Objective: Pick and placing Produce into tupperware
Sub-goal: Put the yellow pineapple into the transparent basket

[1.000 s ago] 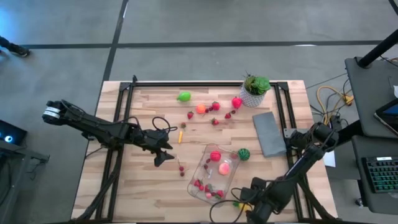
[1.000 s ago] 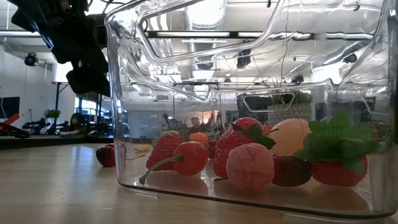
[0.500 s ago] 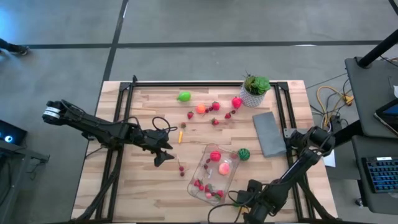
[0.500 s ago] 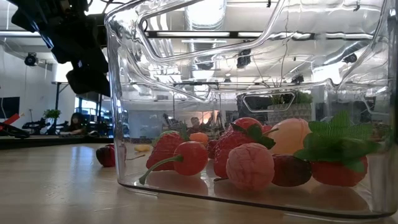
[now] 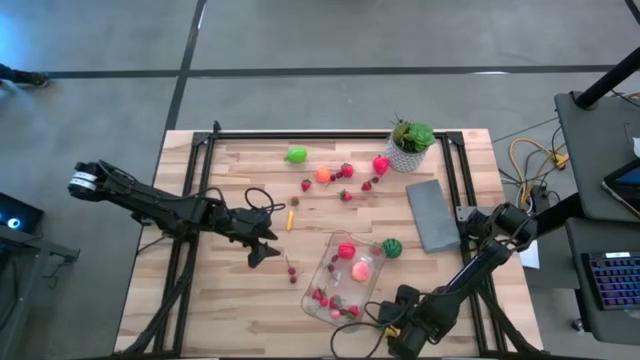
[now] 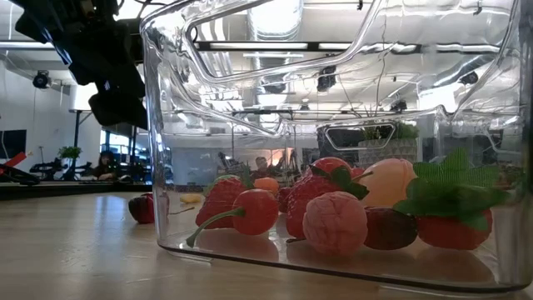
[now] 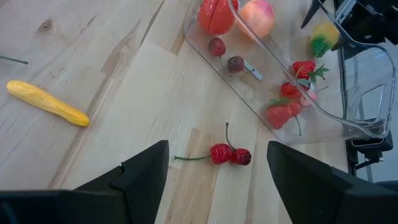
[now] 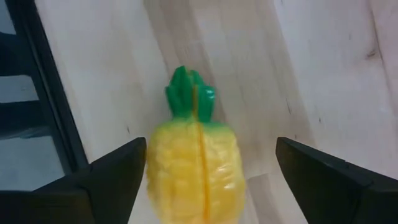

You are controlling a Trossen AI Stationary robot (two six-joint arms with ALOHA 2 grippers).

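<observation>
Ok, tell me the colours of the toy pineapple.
Yellow body with a green leafy top; the pineapple shows best in the right wrist view.

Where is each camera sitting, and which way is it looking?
High view: above the table, looking straight down; both arms show.
Low view: at tabletop height, looking through the tupperware; a dark arm hangs at upper left.
Left wrist view: on the left arm, looking past its open fingers at the cherries.
Right wrist view: on the right arm, its fingers flanking the pineapple.
Shared: high and left wrist views both show the cherries.
</observation>
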